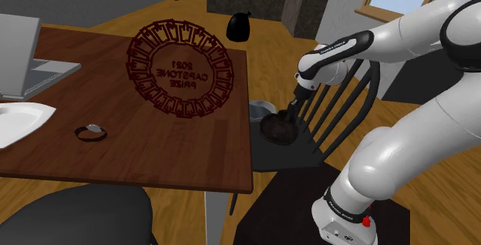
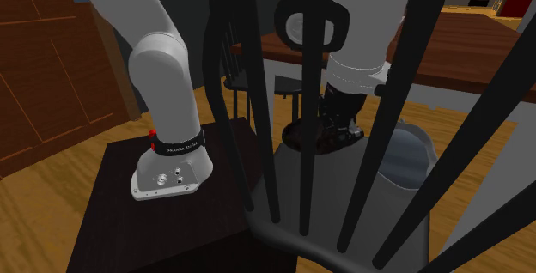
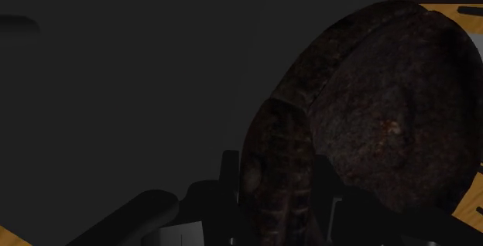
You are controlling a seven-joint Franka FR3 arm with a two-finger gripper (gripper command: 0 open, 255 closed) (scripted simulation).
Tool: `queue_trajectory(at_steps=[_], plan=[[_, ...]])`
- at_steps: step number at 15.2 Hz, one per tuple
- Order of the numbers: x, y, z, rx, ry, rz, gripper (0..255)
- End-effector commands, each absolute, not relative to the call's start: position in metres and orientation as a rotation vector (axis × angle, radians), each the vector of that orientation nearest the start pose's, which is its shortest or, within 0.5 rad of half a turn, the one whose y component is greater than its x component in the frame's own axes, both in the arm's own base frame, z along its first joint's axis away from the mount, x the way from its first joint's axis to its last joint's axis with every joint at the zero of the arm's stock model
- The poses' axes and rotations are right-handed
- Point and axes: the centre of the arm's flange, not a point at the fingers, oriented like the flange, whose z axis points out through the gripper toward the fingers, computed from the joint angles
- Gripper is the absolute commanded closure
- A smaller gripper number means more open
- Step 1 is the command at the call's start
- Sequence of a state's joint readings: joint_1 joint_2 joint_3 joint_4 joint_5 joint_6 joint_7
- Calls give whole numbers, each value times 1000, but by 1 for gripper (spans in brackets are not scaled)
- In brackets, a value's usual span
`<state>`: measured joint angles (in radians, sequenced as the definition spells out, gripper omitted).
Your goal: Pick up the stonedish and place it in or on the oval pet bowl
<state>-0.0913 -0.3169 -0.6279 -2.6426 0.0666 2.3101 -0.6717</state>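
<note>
Pinching the dark stone dish (image 3: 371, 121) by its rim, the gripper (image 1: 287, 117) holds its fingers closed on either side of the edge, low over the black chair (image 1: 297, 156) seat and just beside the grey oval bowl (image 1: 260, 106). Such an edge hold on something heavy could let the dish swing or slip loose, and the chair's back spindles crowd the arm.
</note>
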Motion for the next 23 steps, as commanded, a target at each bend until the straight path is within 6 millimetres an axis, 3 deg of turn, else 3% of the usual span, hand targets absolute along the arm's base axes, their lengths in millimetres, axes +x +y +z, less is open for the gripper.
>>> queue_trajectory(at_steps=[1,14,23], plan=[[312,-257,337,-2910,93,-126,255],[312,-257,403,-2910,93,-126,255],[421,-302,411,-2910,93,-126,255]])
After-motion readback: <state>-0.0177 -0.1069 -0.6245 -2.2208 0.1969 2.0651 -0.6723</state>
